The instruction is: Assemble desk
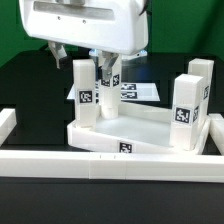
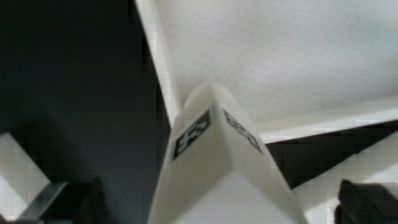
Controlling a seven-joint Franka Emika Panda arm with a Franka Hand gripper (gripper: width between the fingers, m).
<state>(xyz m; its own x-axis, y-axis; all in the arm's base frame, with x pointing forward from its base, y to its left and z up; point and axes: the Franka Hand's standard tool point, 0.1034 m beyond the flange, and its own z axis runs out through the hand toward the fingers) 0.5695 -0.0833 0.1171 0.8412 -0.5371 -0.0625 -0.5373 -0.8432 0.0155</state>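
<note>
My jaws (image 1: 106,72) stand spread wide, gripping nothing, straddling the top of a leg (image 1: 106,95) that stands upright in the tabletop (image 1: 140,128) on the dark bench (image 1: 30,85). Its long axis runs vertical, straight below me. I count four legs standing: one beside mine (image 1: 83,95), two (image 1: 188,105) at the exterior view's right.
</note>
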